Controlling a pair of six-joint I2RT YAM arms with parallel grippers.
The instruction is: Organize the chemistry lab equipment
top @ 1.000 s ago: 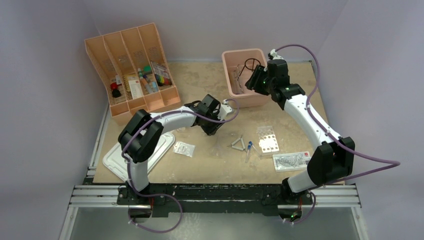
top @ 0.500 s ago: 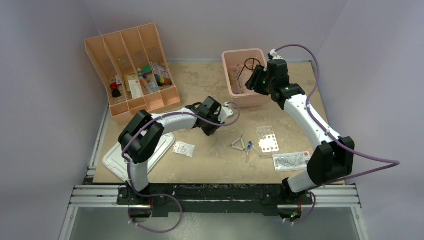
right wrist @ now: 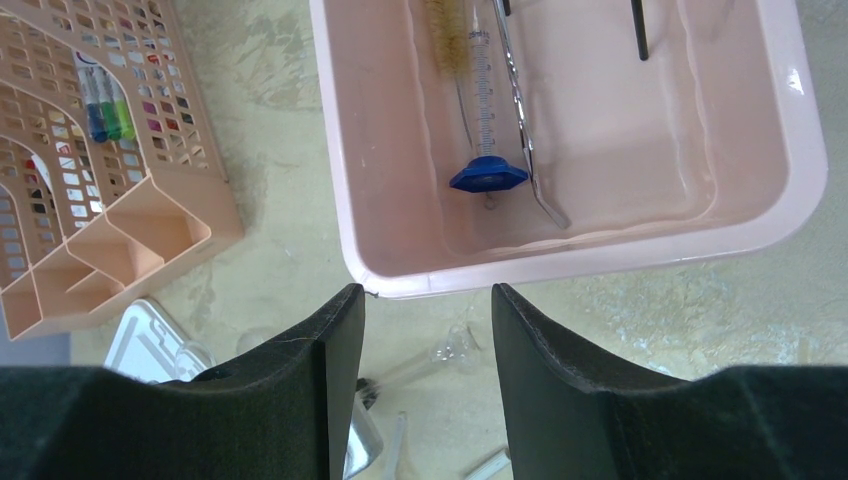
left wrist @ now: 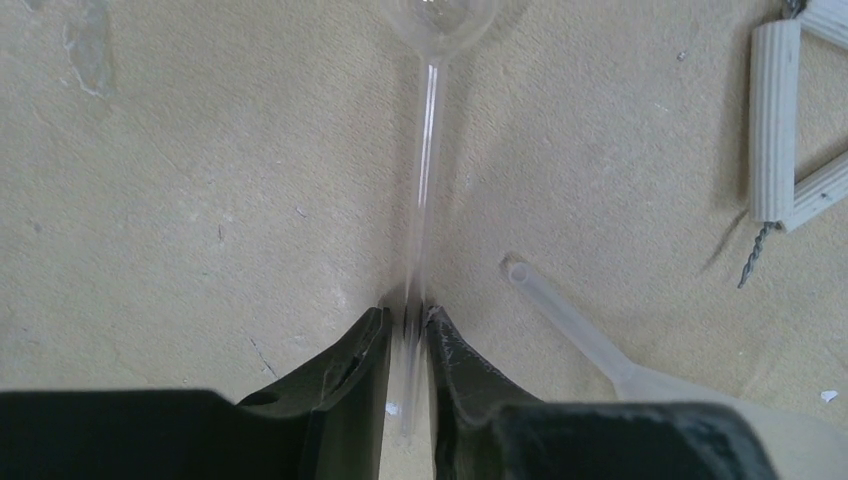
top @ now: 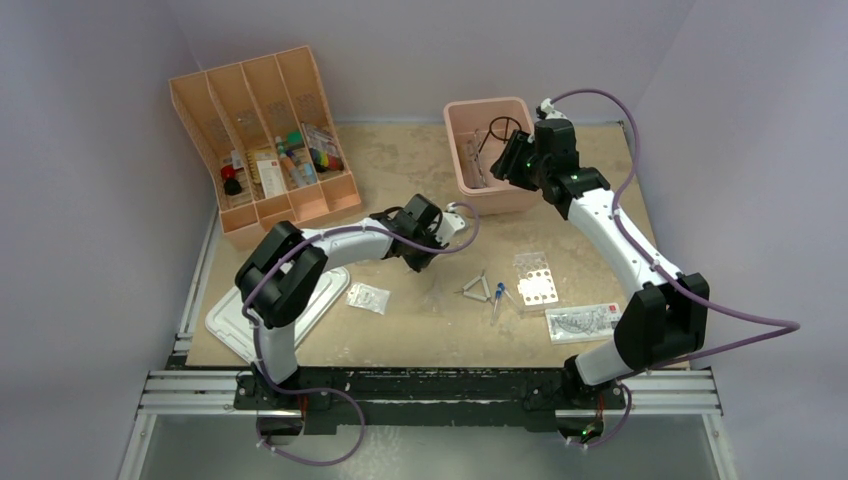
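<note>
Beige tabletop (left wrist: pixel 200 150), flask (left wrist: pixel 427 150) bulb cropped, maybe gripped

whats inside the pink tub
In the pink tub: a bristle brush, a measuring cylinder with a blue base, metal forceps and a black wire ring tripod. The right gripper covers its right edge from above.

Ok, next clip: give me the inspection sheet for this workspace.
Surface: tan table, scuffed.
Job's things: flask lying flat; dropper, rack, packet and labelled packet loose on the table; tripod in the tub.
Clutter: orange tray, stocked; white tray at the left edge.
Grippers: left gripper shut on the flask's stem; right gripper open above the tub's near rim.
Cables: purple cables loop off both arms.
Surroundings: lilac walls; metal rail in front.
</note>
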